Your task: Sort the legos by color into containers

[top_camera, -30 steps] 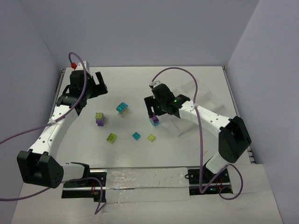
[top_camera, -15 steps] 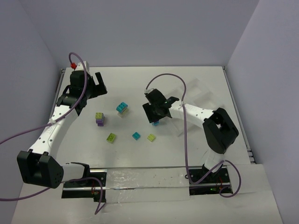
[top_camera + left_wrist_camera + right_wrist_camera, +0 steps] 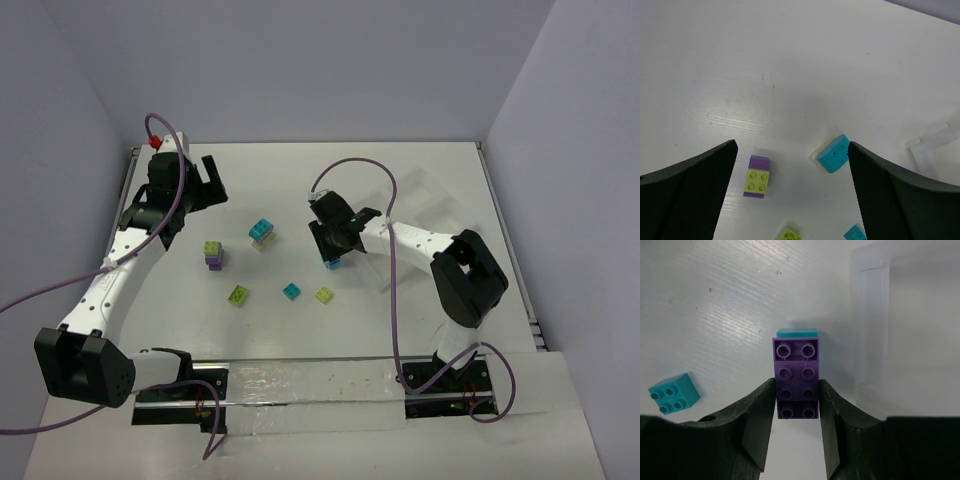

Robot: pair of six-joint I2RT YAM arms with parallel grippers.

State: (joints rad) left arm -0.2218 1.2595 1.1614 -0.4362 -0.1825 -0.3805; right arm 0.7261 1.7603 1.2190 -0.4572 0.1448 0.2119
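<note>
My right gripper (image 3: 796, 390) is shut on a purple lego (image 3: 796, 377) with a cyan lego (image 3: 797, 332) stuck under its far end. In the top view this gripper (image 3: 332, 255) sits just left of the clear tray (image 3: 420, 215), whose divided compartments (image 3: 910, 330) show to the right in the right wrist view. My left gripper (image 3: 791, 147) is open and empty, high over a lime-on-purple pair (image 3: 757, 177) and a cyan-topped pair (image 3: 834, 154). In the top view it is at the back left (image 3: 205, 185).
Loose on the table are the lime-purple pair (image 3: 213, 253), the cyan pair (image 3: 261, 231), a lime brick (image 3: 238, 294), a cyan brick (image 3: 291, 291) and another lime brick (image 3: 323, 295). A single cyan brick (image 3: 673, 392) lies left of my right gripper.
My right arm has folded its elbow inward and turned its wrist, and its gripper has closed on the purple-cyan pair at nearly the same spot. The left arm has barely shifted.
</note>
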